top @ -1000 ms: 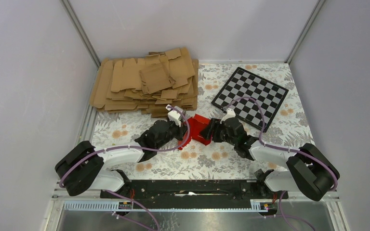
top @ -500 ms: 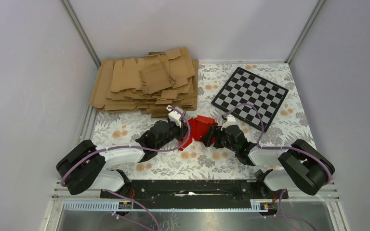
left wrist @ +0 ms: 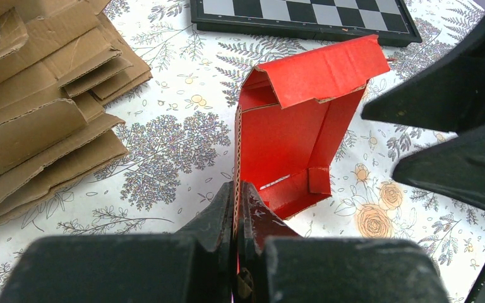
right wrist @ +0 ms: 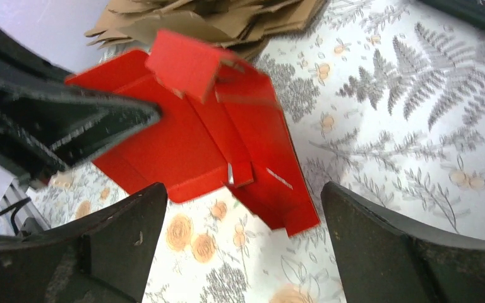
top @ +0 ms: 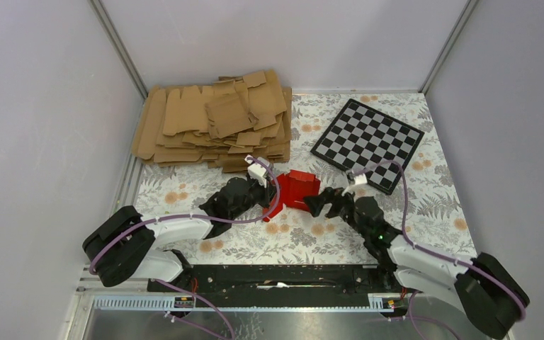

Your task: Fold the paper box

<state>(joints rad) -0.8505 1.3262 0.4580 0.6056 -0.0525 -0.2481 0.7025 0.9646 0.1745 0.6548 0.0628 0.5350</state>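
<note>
The red paper box [top: 296, 189] stands partly folded in the middle of the table. In the left wrist view it [left wrist: 290, 129] has raised walls, a bent top flap and a small tab inside. My left gripper [left wrist: 237, 189] is shut on the edge of its left wall; in the top view it [top: 272, 195] sits at the box's left side. My right gripper [top: 312, 205] is open and empty just right of the box. In the right wrist view its fingers [right wrist: 120, 233] stand wide apart below the box [right wrist: 189, 136].
A pile of brown cardboard blanks [top: 212, 120] lies at the back left. A black-and-white checkered board [top: 368, 138] lies at the back right. A floral cloth [top: 425, 191] covers the table. Grey walls enclose the space.
My right gripper has let go of the box, opened and drawn back to the right and up. The box's right side now stands more upright. My left gripper still holds the box.
</note>
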